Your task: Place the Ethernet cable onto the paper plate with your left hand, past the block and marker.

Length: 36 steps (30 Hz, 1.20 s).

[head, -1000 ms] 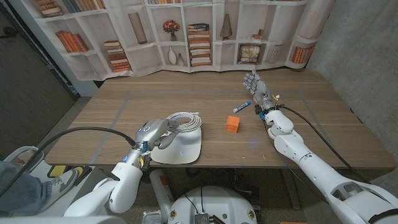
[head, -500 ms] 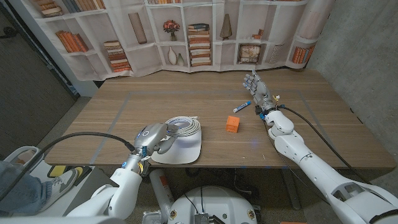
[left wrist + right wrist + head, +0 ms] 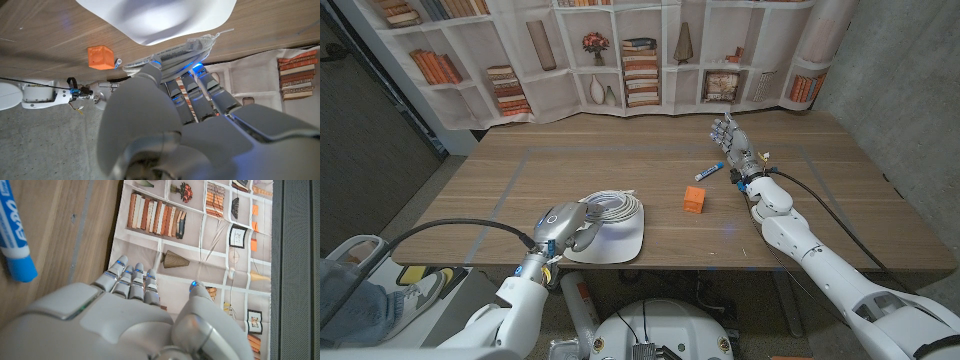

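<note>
The grey Ethernet cable (image 3: 613,207) is held coiled above the white paper plate (image 3: 618,243) near the table's front edge. My left hand (image 3: 565,228) is at the plate's left rim, fingers closed around the coil and holding it. In the left wrist view its fingers (image 3: 192,95) hold the cable (image 3: 172,50) near the plate (image 3: 155,20). To the plate's right sits the orange block (image 3: 695,199), and the blue-capped marker (image 3: 710,171) lies beyond it. My right hand (image 3: 729,136) stands upright with fingers apart, just behind the marker (image 3: 14,235).
A printed bookshelf backdrop hangs behind the table's far edge. The table's left and far parts are bare wood. A person's leg and shoe (image 3: 415,290) show at the lower left, off the table.
My left hand has moved slightly toward the table's front edge, along with the coil. The cable stays above the plate. The right arm has not moved.
</note>
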Motion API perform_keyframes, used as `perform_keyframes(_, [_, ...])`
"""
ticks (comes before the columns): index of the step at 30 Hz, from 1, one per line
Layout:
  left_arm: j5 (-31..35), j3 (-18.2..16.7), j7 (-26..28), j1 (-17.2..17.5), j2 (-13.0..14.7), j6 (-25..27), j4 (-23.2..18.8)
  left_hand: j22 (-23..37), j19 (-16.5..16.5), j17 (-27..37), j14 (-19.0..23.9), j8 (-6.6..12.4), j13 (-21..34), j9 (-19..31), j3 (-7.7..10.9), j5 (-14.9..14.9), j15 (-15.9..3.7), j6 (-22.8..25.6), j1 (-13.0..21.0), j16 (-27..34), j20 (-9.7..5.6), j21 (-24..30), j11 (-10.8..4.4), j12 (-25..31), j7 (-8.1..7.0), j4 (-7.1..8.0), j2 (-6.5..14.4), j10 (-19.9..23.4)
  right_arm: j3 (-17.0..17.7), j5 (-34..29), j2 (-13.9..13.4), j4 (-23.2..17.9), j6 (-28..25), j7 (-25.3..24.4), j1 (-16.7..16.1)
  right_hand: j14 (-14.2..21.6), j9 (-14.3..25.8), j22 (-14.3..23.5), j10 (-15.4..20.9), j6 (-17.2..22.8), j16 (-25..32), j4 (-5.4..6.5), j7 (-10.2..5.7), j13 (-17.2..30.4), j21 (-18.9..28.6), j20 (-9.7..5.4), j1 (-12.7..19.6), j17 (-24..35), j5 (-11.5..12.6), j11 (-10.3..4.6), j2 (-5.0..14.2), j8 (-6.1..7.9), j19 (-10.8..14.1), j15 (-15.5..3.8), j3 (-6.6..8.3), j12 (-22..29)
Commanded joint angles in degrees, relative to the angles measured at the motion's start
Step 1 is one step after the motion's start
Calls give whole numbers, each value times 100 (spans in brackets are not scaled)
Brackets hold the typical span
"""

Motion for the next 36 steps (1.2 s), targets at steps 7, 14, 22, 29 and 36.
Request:
perform_keyframes(7, [65,306,-180,-154,-109,250,33,14,-42,20,-33,-17,13,21,59,53,-653,14,-13,-15,-181,28,0,-31,-37,-13,24,-25,7,72,48,194,-24,65,59,53,28,24,47,45,10,-28,5,26,-23,-37,-6,22,-19,-13,60,-8,58,-1,-4,12])
perform_keyframes(14, [64,363,-165,-146,-107,361,1,14,-60,21,-42,-24,13,22,63,53,-649,6,-16,-16,-172,25,-4,-33,-35,-11,23,-34,6,97,57,242,-23,116,74,51,28,25,48,46,8,-29,4,26,-28,-35,-8,22,-19,-15,62,-9,60,0,-4,12])
perform_keyframes(22, [68,423,-176,-141,-66,471,-39,14,-72,22,-60,-27,13,22,64,51,-634,7,-30,-18,-165,26,17,-35,-35,-2,21,-47,-10,94,65,257,-47,121,78,62,28,25,56,46,10,-30,2,26,-34,-31,-9,22,-20,-15,64,-10,64,14,-5,14])
perform_keyframes(29, [149,510,-178,-193,-57,630,-58,15,-129,23,-103,-29,13,22,65,49,-612,13,-42,-28,-161,9,9,-34,-34,4,14,-53,-14,108,67,245,-107,98,73,66,28,26,58,46,10,-32,4,26,-36,-22,-11,22,-20,-11,66,-10,76,16,-5,14])
perform_keyframes(36, [190,598,-403,-317,35,807,-107,14,-155,23,-118,-40,13,23,69,49,-618,-5,-47,-27,-166,2,12,-36,-63,5,10,-66,-15,114,82,289,-93,111,78,67,28,26,54,52,8,-31,6,26,-41,-22,-16,23,-21,-8,70,-9,80,12,-5,11])
